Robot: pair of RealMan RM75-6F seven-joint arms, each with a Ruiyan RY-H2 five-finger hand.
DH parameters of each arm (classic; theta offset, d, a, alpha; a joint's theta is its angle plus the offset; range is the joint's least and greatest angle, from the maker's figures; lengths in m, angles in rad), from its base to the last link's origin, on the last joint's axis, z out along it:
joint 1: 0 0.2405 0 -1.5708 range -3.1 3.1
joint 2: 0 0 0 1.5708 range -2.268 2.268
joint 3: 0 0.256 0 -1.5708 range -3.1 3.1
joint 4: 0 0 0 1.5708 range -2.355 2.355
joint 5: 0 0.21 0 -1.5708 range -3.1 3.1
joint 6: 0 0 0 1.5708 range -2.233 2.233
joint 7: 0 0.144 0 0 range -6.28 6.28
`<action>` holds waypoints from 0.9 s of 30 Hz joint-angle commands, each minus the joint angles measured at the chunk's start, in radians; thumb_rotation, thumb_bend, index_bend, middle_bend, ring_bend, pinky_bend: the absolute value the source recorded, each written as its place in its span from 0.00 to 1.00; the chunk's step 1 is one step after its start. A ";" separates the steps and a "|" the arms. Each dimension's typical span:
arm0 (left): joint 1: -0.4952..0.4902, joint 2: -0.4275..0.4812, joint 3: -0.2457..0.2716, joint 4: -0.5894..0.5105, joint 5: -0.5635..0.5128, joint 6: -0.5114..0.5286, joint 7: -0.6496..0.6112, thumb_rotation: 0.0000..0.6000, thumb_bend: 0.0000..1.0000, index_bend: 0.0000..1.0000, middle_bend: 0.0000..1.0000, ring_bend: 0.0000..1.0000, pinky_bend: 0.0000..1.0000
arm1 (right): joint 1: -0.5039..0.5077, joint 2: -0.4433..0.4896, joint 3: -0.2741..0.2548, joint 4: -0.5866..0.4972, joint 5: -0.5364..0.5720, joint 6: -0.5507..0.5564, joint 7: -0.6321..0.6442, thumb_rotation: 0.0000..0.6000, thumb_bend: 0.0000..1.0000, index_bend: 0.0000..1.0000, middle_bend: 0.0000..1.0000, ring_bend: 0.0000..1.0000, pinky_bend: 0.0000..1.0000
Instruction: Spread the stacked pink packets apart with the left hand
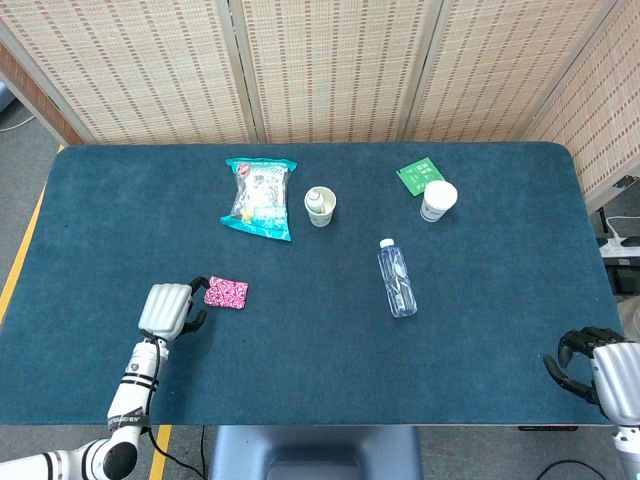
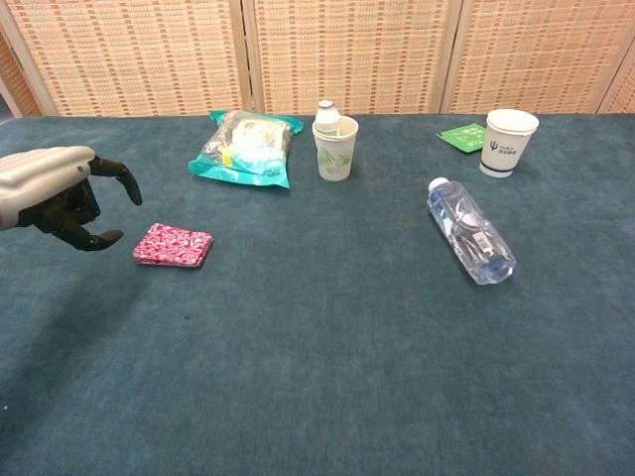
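Observation:
The stacked pink packets (image 1: 226,292) (image 2: 174,244) lie flat in one pile on the blue table, left of centre. My left hand (image 1: 167,309) (image 2: 62,193) hovers just to their left, fingers curved and apart, holding nothing and a small gap short of the pile. My right hand (image 1: 598,368) hovers over the table's near right corner, fingers curled in on nothing; only the head view shows it.
A teal snack bag (image 1: 259,196) lies behind the packets. A paper cup holding a small bottle (image 1: 320,206) stands mid-table, a clear water bottle (image 1: 396,277) lies on its side, and a white cup (image 1: 437,200) stands by a green packet (image 1: 415,175) at the back right.

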 commanded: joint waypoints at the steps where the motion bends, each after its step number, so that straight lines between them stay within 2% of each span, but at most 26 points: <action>1: -0.008 -0.038 -0.009 0.005 -0.034 0.037 0.038 1.00 0.36 0.37 1.00 1.00 1.00 | 0.000 0.000 0.000 0.000 0.000 0.001 0.001 1.00 0.24 0.74 0.68 0.56 0.58; 5: -0.011 -0.046 -0.008 0.001 -0.043 0.045 0.052 1.00 0.36 0.36 1.00 1.00 1.00 | 0.000 0.000 0.000 0.000 0.000 0.001 0.001 1.00 0.25 0.74 0.68 0.56 0.58; 8: -0.023 -0.065 0.026 0.024 0.013 0.060 0.086 1.00 0.36 0.32 1.00 1.00 1.00 | -0.001 0.002 0.000 0.000 -0.002 0.003 0.005 1.00 0.25 0.74 0.68 0.56 0.58; 14: -0.045 -0.091 0.072 0.094 0.111 0.038 0.066 1.00 0.36 0.25 1.00 1.00 1.00 | -0.002 0.002 0.000 0.000 -0.002 0.005 0.007 1.00 0.24 0.74 0.68 0.56 0.58; 23: -0.087 -0.114 0.090 0.191 0.199 -0.029 -0.011 1.00 0.36 0.23 1.00 1.00 1.00 | -0.002 0.001 0.001 0.000 0.000 0.005 0.006 1.00 0.24 0.74 0.68 0.56 0.58; 27: -0.098 -0.120 0.084 0.210 0.188 -0.063 -0.036 1.00 0.36 0.23 1.00 1.00 1.00 | -0.002 0.000 0.002 0.001 0.001 0.004 0.004 1.00 0.24 0.74 0.68 0.56 0.58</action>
